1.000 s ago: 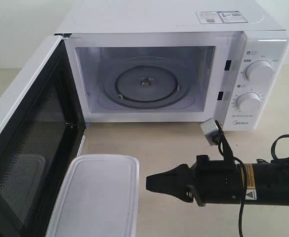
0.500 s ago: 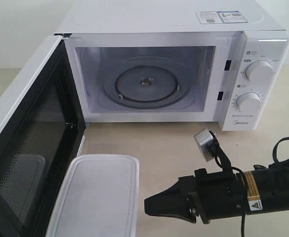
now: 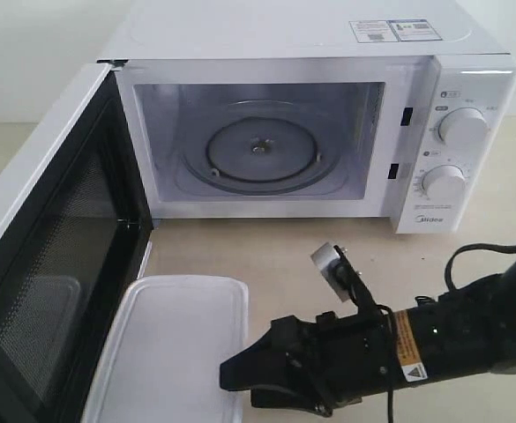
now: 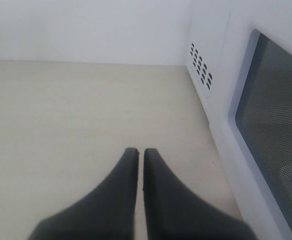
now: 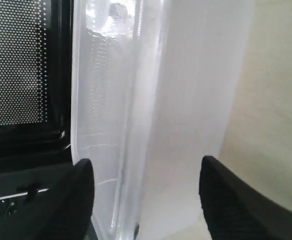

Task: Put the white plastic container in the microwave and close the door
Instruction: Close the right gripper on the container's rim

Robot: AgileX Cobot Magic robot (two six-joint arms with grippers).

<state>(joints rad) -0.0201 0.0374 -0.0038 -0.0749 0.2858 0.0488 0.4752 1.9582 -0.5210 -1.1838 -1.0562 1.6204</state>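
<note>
My right end effector (image 3: pixel 233 379) lies low over the bench (image 3: pixel 284 256) with its fingers spread apart. The right wrist view shows this best: one finger (image 5: pixel 81 195) sits on each side of the near end of the white plastic container (image 5: pixel 185 100), and neither clamps it. In the exterior view the tips only overlap the container's edge, so the gap is hard to read there. That view alone shows the microwave (image 3: pixel 328 132) well beyond my right end effector, with the bare turntable (image 3: pixel 259 150) inside. The door (image 3: pixel 63 256) stands wide open on the far side of the container, which rests on the bench beside it.

My left end effector (image 4: pixel 137 154) appears only in its own wrist view, with its fingers together and nothing between them. It hangs over bare bench, with the outer face of the door and its mesh window (image 4: pixel 275 130) off to one side. Vent holes (image 4: pixel 200 65) show ahead of it.
</note>
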